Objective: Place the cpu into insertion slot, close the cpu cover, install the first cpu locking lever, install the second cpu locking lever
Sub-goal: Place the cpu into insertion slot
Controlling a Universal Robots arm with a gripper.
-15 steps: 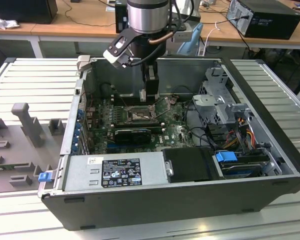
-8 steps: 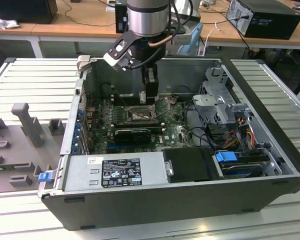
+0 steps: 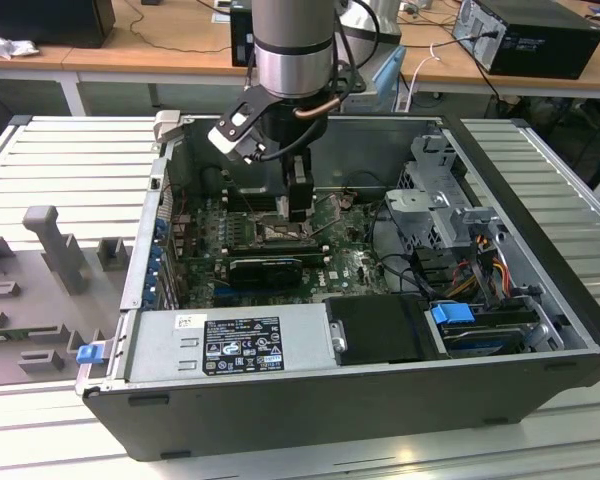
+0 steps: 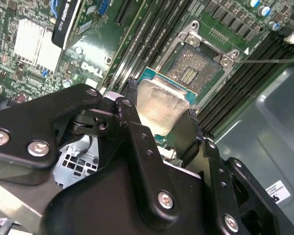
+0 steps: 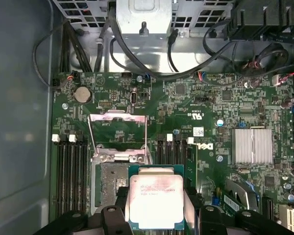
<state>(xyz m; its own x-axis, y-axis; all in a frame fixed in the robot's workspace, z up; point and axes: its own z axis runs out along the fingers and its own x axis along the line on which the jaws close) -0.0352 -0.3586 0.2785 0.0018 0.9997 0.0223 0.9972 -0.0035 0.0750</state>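
Green motherboard (image 5: 186, 105), gripper (image 5: 155, 209) pinching square silvery cpu (image 5: 154, 193) — flat, metal face up — close to insertion slot (image 5: 109, 180), cpu cover (image 5: 120, 157) open

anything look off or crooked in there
Nothing broken or spilled. The chip is in the pincer, off to one side of the open socket, not seated; its metal top looks smudged. The cover is flipped open.

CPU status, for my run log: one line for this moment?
pincer: shut on cpu | cpu: near slot, not seated | cover: open
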